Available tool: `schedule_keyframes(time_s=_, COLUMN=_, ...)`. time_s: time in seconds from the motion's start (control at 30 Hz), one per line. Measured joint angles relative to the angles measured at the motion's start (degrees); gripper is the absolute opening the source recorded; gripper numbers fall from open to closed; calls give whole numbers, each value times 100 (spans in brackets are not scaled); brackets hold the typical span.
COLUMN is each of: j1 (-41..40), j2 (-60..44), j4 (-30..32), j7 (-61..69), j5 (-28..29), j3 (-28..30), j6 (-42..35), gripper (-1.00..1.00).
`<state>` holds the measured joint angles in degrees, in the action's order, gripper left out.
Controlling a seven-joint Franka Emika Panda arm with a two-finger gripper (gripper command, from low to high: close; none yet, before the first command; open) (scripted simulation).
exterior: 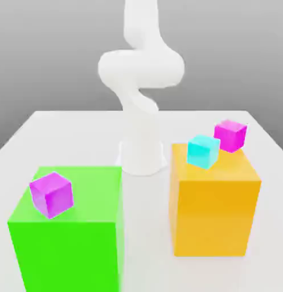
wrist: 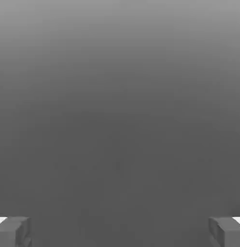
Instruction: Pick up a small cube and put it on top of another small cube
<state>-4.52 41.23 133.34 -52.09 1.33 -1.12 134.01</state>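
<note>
Three small cubes sit on two big blocks in the exterior view. A purple small cube [exterior: 50, 194] rests on the large green block [exterior: 69, 239] at the exterior view's left. A cyan small cube [exterior: 202, 151] and a magenta small cube [exterior: 230, 135] sit close together on the large orange block [exterior: 214, 211] at the exterior view's right. In the hand view my gripper [wrist: 120, 231] is open, its grey fingertips [wrist: 13, 231] far apart with nothing between them and plain grey beyond.
The white arm [exterior: 140, 114] rises from its base [exterior: 142, 159] between and behind the two blocks, on a white table [exterior: 146, 245]. A strip of bare table separates the green and orange blocks.
</note>
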Motion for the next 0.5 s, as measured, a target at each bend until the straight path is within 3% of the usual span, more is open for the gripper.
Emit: schedule_keyframes(time_s=0.5, j1=-2264, j2=-2793, j4=929, j7=-3719, j5=744, j3=-83, j6=1326, gripper=0)
